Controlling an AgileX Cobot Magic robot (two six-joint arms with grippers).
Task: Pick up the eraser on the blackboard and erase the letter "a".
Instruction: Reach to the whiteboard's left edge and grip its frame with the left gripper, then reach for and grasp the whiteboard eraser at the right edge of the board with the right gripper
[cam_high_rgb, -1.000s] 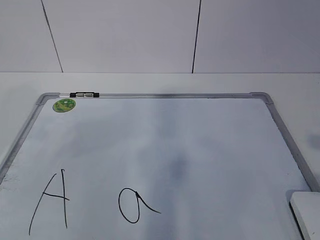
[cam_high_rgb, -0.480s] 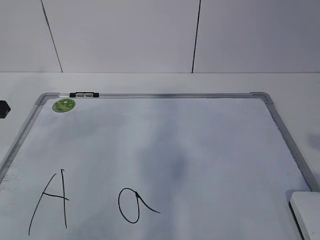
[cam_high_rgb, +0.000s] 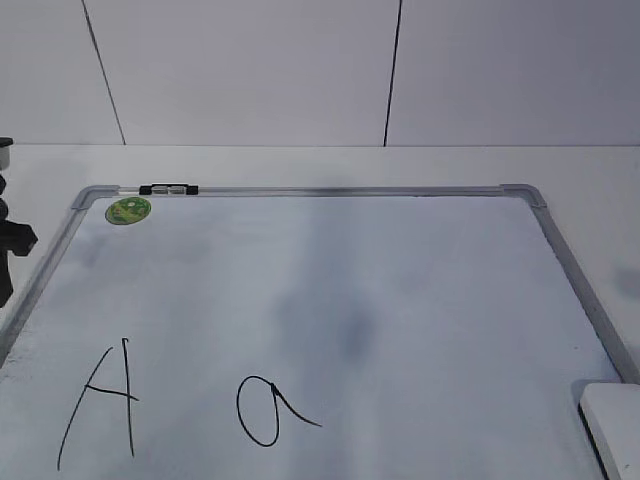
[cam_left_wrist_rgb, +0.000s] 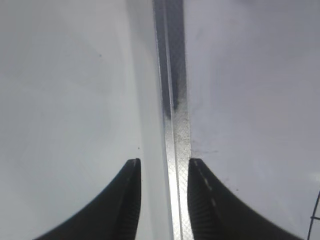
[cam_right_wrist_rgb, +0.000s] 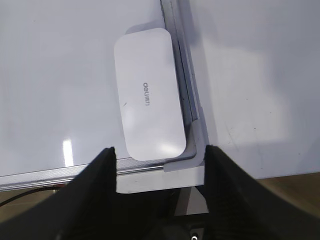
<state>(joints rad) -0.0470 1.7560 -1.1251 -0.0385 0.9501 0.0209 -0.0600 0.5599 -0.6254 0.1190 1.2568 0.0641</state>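
Observation:
The blackboard (cam_high_rgb: 350, 190) is a white board with a grey frame, lying flat. The lowercase "a" (cam_high_rgb: 268, 410) is written near its front edge, right of a capital "A" (cam_high_rgb: 100, 405). The white eraser (cam_high_rgb: 614, 430) lies in the board's front right corner. It shows whole in the right wrist view (cam_right_wrist_rgb: 149, 92), beside the frame corner (cam_right_wrist_rgb: 197, 135). My right gripper (cam_right_wrist_rgb: 160, 149) is open and empty, above and just short of the eraser's near end. My left gripper (cam_left_wrist_rgb: 164, 162) is open and empty over the board's left frame (cam_left_wrist_rgb: 172, 100). It shows at the exterior view's left edge (cam_high_rgb: 10, 250).
A green round sticker (cam_high_rgb: 128, 210) sits in the board's far left corner, with a black clip (cam_high_rgb: 168, 188) on the far frame. A white table (cam_high_rgb: 590, 170) surrounds the board and a panelled wall stands behind. A black marker stroke (cam_left_wrist_rgb: 315, 215) shows at the left wrist view's edge.
The left arm has come into the exterior view at the left edge and moved further in. The eraser and the writing have not moved.

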